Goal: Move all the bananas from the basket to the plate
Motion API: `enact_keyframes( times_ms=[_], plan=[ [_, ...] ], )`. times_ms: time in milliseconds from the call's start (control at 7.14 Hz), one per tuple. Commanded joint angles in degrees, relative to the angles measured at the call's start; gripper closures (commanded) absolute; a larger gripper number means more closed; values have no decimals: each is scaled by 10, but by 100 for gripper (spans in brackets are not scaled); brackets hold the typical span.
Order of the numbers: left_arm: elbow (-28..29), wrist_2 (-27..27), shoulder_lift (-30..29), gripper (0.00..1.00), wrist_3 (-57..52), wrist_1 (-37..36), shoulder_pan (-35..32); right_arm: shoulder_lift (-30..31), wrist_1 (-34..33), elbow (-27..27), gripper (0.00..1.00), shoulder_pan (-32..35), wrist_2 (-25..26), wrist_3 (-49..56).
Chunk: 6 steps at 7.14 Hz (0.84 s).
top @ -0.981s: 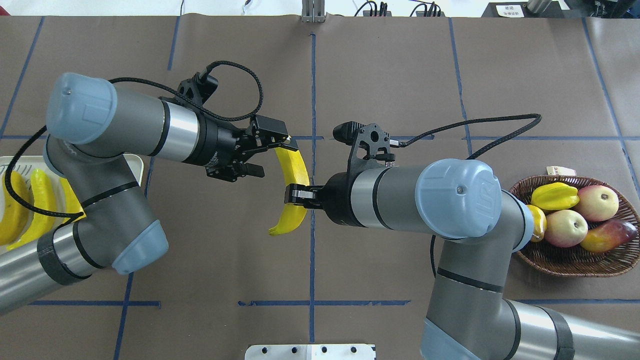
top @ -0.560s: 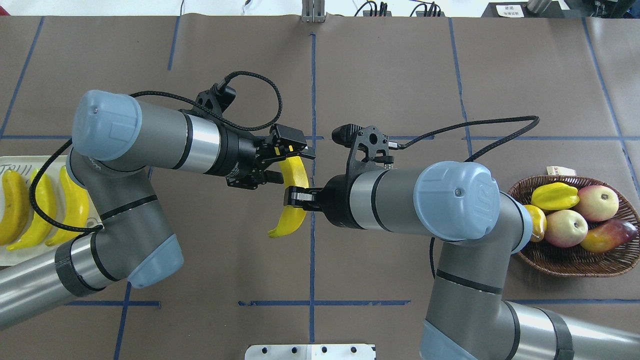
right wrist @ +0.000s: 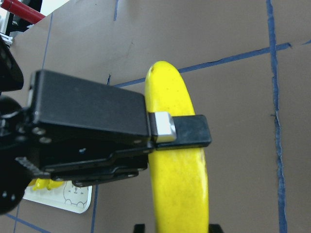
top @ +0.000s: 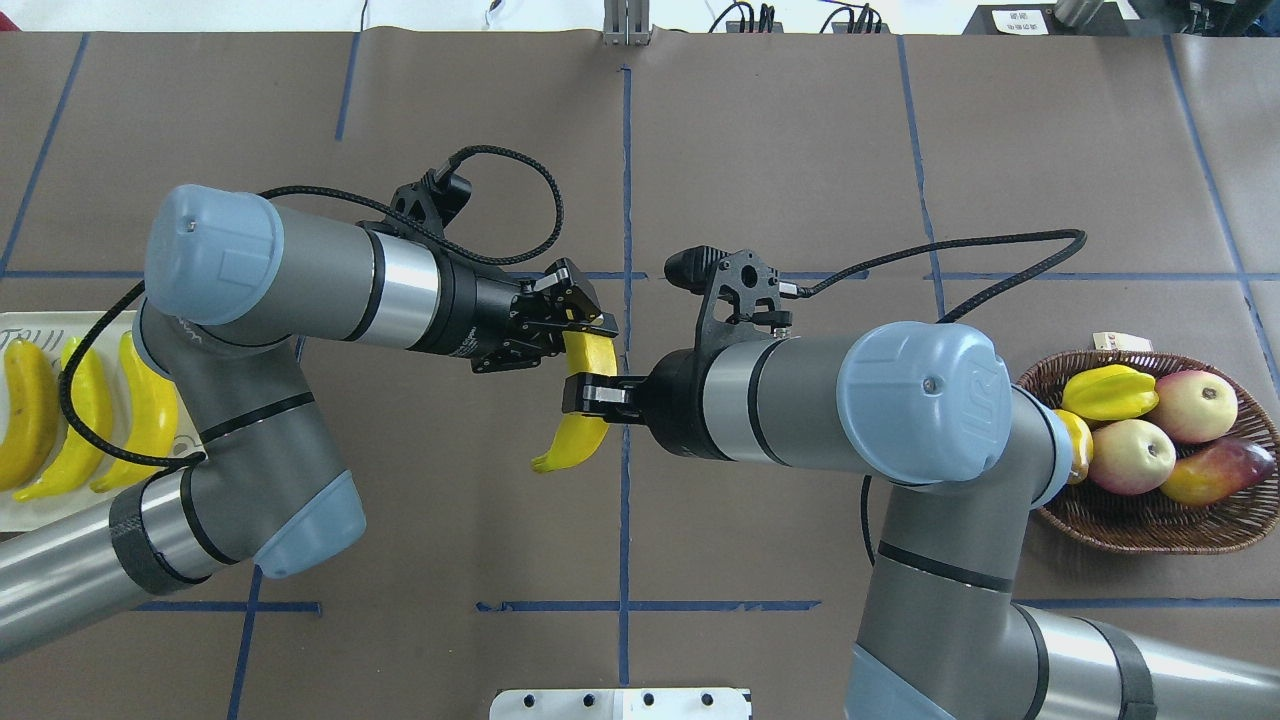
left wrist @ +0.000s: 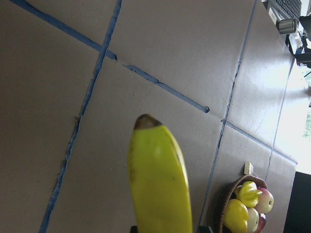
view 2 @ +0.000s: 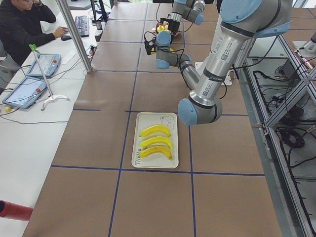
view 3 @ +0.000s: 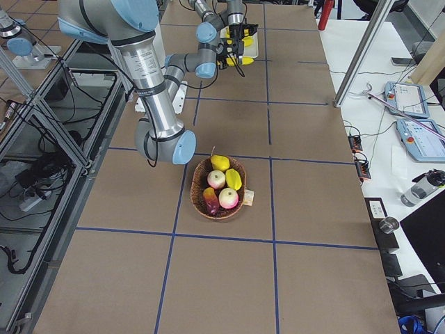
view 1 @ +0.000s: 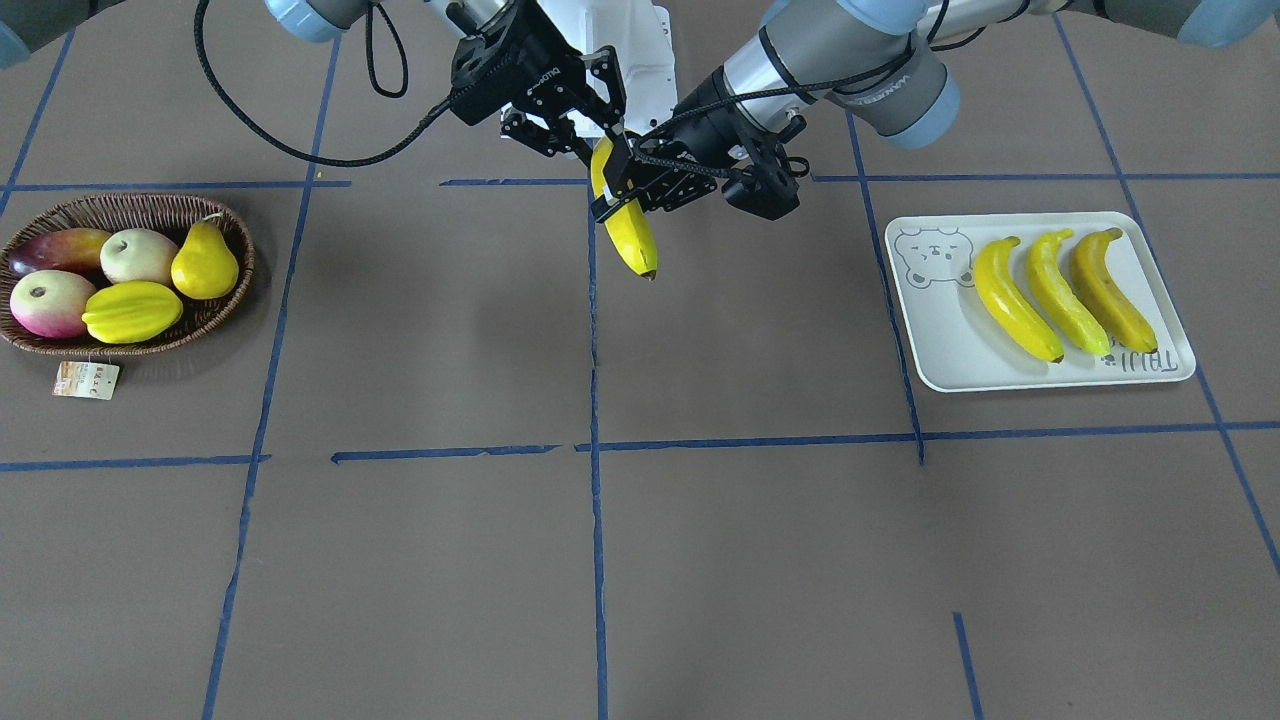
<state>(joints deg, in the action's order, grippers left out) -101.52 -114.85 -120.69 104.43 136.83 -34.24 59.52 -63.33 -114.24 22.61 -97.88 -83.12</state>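
Yellow banana [view 1: 632, 240] hangs mid-air over the tabletop [view 1: 700, 500] centre in the front-facing view, long axis steeply tilted, free tip down. The right tool [view 1: 598, 140] and left tool [view 1: 620, 195] grip it at neighbouring spots (both look clamped on it). Plate [view 1: 940, 330] with three other bananas [view 1: 1060, 290] lies well off on the left arm's side. Basket [view 1: 225, 305] sits opposite, no banana showing inside. Overhead: tools meet nose to nose, banana crossways between them. Side views: too small to judge. Left wrist: banana rises from between its jaws, dark tip ahead. Right wrist: left tool reaches across the banana's face. Likely next: right lets go, left carries it plateward.
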Motion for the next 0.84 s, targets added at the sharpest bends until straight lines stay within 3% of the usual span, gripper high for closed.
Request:
enact_keyframes(
  times_ms=[0,420,560,700],
  plan=[
    [-1,0,0,100,-7,0,-3,2,0,-3,0,2,0,1],
    [-12,-4,60,100,-34,-7,-29,24,-5,-40,0,11,-6,2],
    [-7,-31,105,100,-74,-32,-71,35,-6,-44,0,19,-5,2],
    [-12,-86,124,100,-177,-114,-130,49,-6,-44,0,27,-6,3]
  ],
)
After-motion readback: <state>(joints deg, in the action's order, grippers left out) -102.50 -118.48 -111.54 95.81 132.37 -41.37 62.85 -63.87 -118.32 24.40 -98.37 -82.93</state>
